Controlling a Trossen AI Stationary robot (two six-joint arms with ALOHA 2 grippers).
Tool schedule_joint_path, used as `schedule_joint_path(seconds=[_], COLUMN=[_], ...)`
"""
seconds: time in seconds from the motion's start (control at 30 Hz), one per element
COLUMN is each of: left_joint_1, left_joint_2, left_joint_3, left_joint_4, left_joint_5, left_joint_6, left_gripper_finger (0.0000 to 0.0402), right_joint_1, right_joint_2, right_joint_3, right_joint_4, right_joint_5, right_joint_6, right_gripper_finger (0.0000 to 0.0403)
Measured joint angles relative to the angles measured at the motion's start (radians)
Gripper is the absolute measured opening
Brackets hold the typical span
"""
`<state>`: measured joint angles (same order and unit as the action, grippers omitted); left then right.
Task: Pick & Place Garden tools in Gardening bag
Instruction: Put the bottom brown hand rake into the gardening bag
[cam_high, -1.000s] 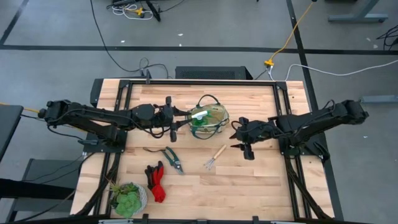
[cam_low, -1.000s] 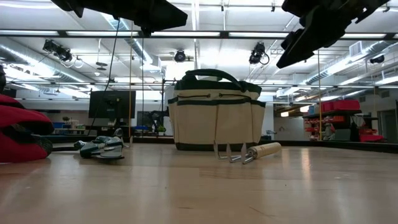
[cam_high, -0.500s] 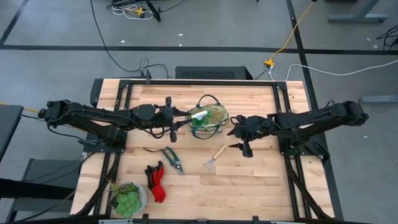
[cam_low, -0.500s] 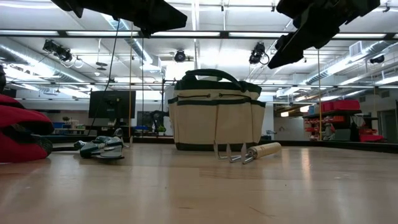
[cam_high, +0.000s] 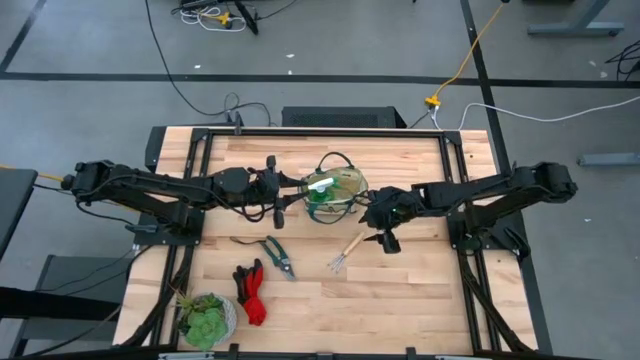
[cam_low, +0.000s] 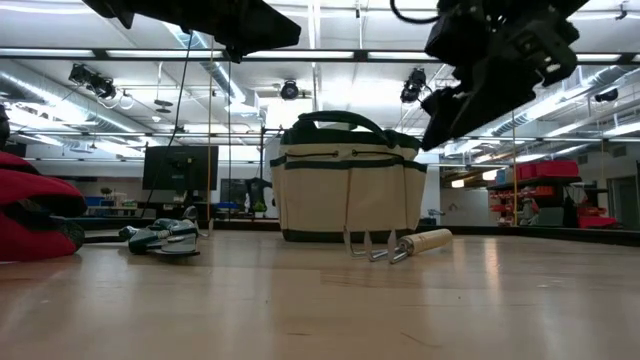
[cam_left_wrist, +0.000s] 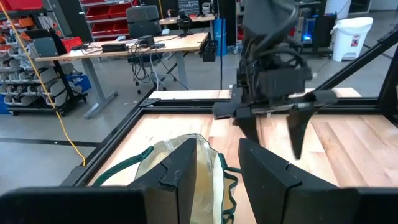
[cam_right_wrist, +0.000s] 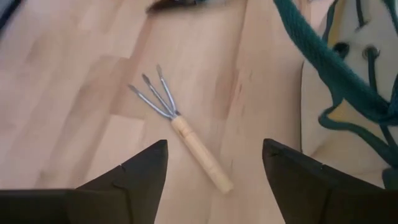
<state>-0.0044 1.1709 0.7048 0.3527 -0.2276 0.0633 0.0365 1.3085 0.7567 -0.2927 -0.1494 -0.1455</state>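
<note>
1 hand fork (cam_right_wrist: 180, 134) below right gripper (cam_right_wrist: 214, 163) | jaws apart, empty | step: approach | next: descend, straddle wooden handle

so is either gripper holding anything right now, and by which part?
Right gripper is open and empty above the hand fork on the table. Left gripper sits at the gardening bag and seems to hold it by its edge.

One cam looks straight down on the whole wooden table (cam_high: 400, 290), another sits low at tabletop level facing the room, each wrist cam peers closely past its own fingers, and pretty much all four catch the tan fabric bag with dark green trim (cam_high: 335, 192).
</note>
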Motion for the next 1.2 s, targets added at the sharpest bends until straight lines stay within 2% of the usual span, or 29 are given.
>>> schedule_joint_path(seconds=[0.33, 0.7, 1.2], left_joint_1=[0.000, 0.000, 0.000], left_joint_2=[0.000, 0.000, 0.000], left_joint_3=[0.000, 0.000, 0.000], left_joint_4=[0.000, 0.000, -0.014], left_joint_5=[0.000, 0.000, 0.000], left_joint_6=[0.001, 0.001, 0.001], left_gripper_finger=[0.0126, 0.0126, 0.0126], right_joint_1=[-0.011, -0.009, -0.008], right_joint_2=[0.096, 0.204, 0.229], right_joint_3=[0.000, 0.000, 0.000], right_joint_4=[0.017, 0.021, 0.065], right_joint_5=[0.001, 0.002, 0.002], right_joint_6=[-0.059, -0.198, -0.239], right_gripper_finger=[0.0265, 0.0261, 0.0237])
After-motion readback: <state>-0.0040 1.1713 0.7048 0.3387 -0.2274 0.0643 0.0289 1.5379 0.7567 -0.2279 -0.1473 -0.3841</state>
